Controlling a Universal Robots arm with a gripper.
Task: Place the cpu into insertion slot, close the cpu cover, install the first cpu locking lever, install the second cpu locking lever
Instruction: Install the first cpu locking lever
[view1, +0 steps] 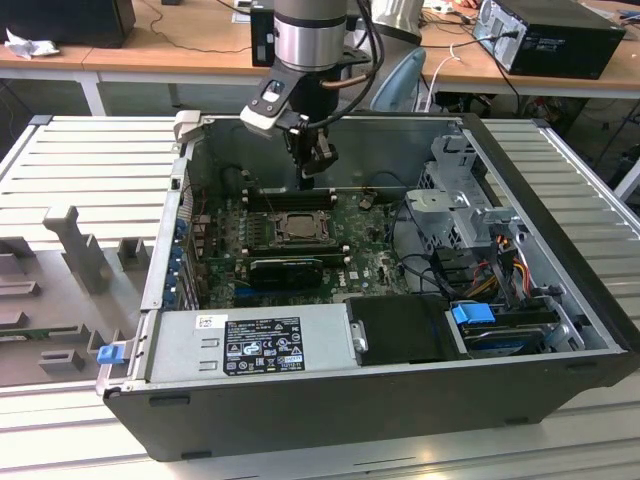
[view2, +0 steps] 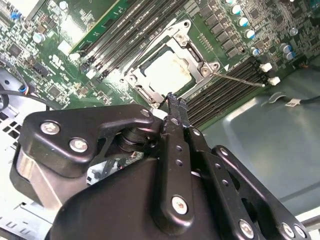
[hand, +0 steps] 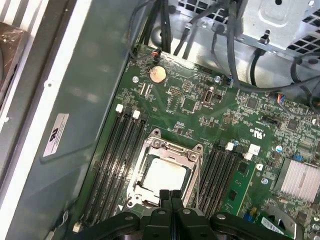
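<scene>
The cpu (hand: 162, 176) is a pale square chip lying flat in the insertion slot (view1: 300, 226) on the green board. It also shows in the second wrist view, cpu (view2: 167, 74). The silvery cpu cover (hand: 194, 159) lies down around it as a frame, cover (view2: 194, 54). A thin lever rod (view2: 240, 79) sticks out from one corner of the socket, and another thin lever (view2: 150, 46) runs along its opposite side. My gripper (view1: 312, 178) hangs a little above the socket's edge, shut with nothing between its fingers; gripper (hand: 170, 194), gripper (view2: 173, 99).
Black memory slots (hand: 117, 165) flank the socket on both sides. A long black card (view1: 285, 268) lies in front of it. The power supply (view1: 255, 345), the drive cage (view1: 460, 200) and the case walls (view1: 330, 135) close in the board. Grey foam forms (view1: 70, 250) sit outside at the exterior view's left.
</scene>
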